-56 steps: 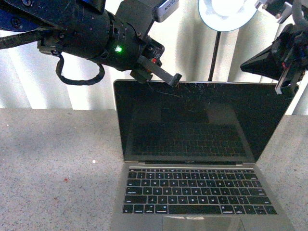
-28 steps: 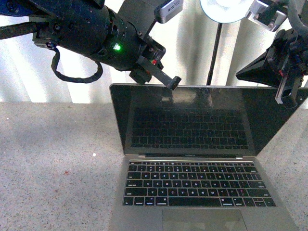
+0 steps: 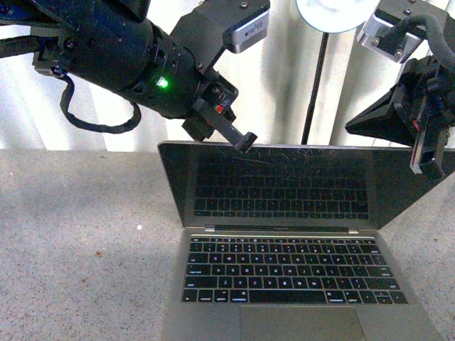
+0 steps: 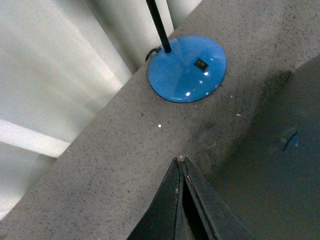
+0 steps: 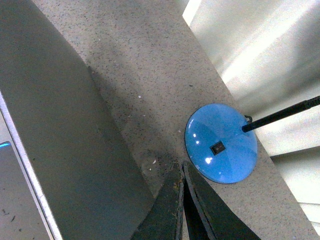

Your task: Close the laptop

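Laptop, lower centre of frame, lid half open, closing under way: I have left gripper and right gripper, both pinched closed and empty, by its top edge; next, press down evenly until flat.

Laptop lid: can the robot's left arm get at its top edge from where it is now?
Probably yes. The left arm holds its shut jaws right at the top edge of the laptop lid, nothing between them; the lamp pole stands behind, out of the way.

Left hand pinched closed, right hand likewise
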`<state>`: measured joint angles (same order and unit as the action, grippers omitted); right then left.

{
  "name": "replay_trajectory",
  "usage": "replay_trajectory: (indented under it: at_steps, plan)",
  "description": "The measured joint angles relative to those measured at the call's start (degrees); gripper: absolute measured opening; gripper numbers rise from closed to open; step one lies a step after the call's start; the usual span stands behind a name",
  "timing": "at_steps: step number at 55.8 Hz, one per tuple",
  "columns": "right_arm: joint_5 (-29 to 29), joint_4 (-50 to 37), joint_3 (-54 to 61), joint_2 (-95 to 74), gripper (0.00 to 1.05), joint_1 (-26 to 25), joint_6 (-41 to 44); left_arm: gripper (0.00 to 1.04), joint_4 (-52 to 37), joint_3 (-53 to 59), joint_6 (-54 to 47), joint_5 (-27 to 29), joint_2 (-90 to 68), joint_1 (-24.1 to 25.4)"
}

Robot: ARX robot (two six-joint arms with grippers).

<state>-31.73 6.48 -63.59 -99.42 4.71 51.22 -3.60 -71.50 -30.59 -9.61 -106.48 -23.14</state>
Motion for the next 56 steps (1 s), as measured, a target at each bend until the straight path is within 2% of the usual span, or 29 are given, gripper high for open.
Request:
replay_trajectory:
  at_steps: [12,56]
  plan:
    - [1.77,1.97,1.27,0.09,0.03,0.09,2.71,0.04,0.85,2.29,-0.87,0.46,0.15,-0.26]
    - [2.29,3.98,3.30,-0.44,0.03,0.68,5.16,0.04,1.25,6.08,0.46,-1.99,1.62,-2.75]
